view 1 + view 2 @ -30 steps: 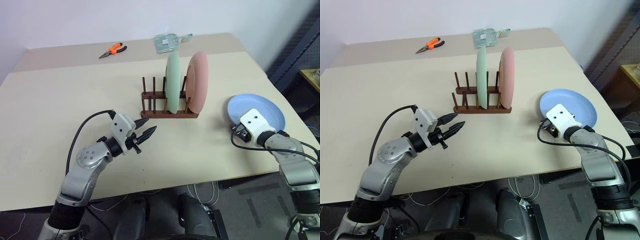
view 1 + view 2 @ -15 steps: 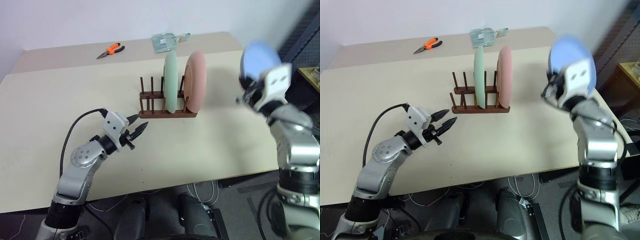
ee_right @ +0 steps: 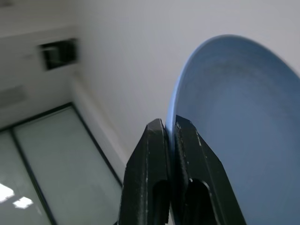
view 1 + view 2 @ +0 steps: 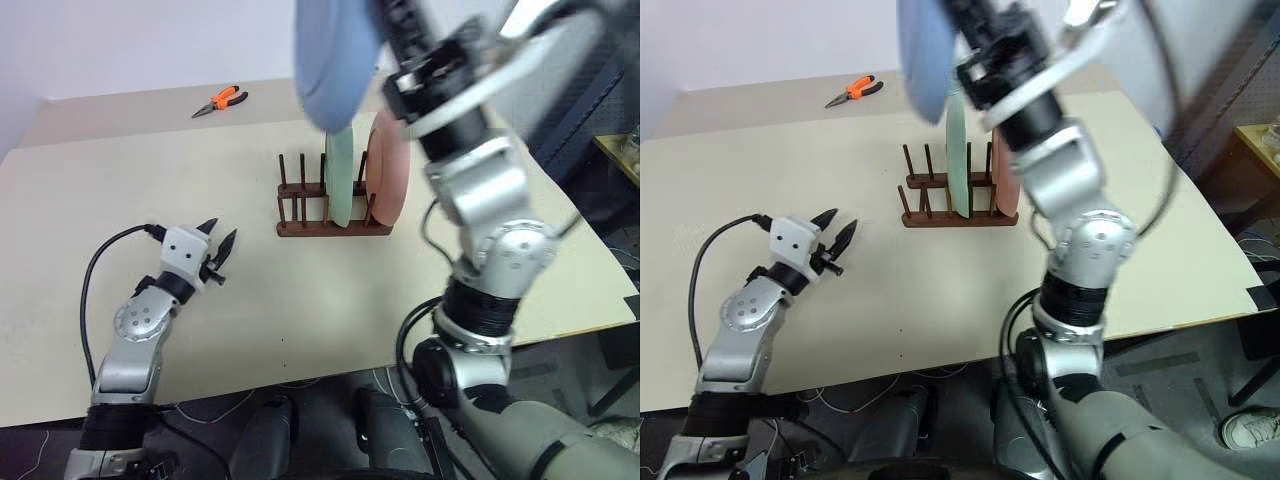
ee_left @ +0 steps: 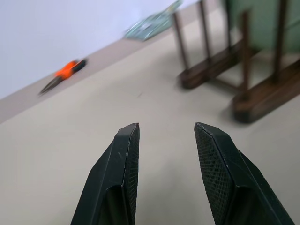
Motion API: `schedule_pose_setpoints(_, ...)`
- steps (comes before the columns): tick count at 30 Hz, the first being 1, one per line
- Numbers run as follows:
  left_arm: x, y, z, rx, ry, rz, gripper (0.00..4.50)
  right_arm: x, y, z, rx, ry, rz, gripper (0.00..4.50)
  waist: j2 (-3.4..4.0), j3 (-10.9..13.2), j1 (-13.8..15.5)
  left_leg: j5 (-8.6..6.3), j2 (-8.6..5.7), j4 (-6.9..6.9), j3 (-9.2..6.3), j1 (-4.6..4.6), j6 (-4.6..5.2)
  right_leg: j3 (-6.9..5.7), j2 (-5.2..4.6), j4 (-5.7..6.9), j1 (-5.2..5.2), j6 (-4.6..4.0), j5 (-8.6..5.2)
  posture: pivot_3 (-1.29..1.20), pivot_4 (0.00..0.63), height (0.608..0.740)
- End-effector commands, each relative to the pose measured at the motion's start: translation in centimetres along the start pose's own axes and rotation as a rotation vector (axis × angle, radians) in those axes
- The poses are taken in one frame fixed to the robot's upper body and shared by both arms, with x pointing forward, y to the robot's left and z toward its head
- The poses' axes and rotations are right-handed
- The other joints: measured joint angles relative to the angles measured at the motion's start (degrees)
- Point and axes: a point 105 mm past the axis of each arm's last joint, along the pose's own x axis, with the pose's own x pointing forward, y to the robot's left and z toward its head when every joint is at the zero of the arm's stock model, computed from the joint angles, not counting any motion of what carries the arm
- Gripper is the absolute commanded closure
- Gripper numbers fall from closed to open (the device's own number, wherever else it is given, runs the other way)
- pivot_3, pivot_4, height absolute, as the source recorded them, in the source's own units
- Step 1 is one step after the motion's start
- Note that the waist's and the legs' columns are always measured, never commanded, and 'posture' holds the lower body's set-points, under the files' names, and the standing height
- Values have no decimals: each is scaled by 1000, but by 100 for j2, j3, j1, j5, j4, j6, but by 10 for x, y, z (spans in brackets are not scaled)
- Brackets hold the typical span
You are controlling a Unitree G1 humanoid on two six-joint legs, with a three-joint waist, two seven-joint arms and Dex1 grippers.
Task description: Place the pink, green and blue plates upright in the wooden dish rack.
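Pinching the blue plate point(image 3: 234, 136) by its rim, the right gripper point(image 3: 171, 129) carries it edge-on, high above the wooden dish rack point(image 4: 335, 215), probably so it can drop straight between the dowels. Below it the green plate point(image 4: 340, 180) and pink plate point(image 4: 390, 170) already stand upright, leaving the slots nearer the left gripper point(image 4: 215, 240), whose fingers stand apart and empty, well clear over the table point(image 4: 300, 300).

Your left arm point(image 4: 135, 335): silver-grey rounded joint shells, white wrist block, black looping cable | your right arm point(image 4: 490, 210): same silver-grey shells, black ribbed collars, black cable | fingers point(image 5: 117, 183): black, tapered, fine cross-hatched grip pads
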Motion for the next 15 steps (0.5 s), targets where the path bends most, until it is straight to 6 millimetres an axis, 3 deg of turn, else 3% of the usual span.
schedule_pose_setpoints(1, -9, 11, 9, 35, -39, 51, 2607, 9, -13, -20, -2, 54, -96, 4465, 0, 0, 34, 0, -2, 1, 2, -2, 0, 2, -2, 8, -6, 0, 0, 0, 150, 739)
schedule_pose_setpoints(8, -15, 1, 8, 12, -35, 44, 2607, 8, -18, -33, 26, 80, -144, 4465, 0, 0, 15, 0, -11, 2, -2, -6, 0, 0, -9, 22, -12, 1, -1, 0, 150, 739)
schedule_pose_setpoints(15, -11, -10, 11, -18, -46, -5, 2607, 6, -39, -48, 17, 134, -248, 4465, 0, 0, -24, 0, -8, 0, 0, -1, 0, 0, 5, 30, -14, 0, -2, 0, 150, 739)
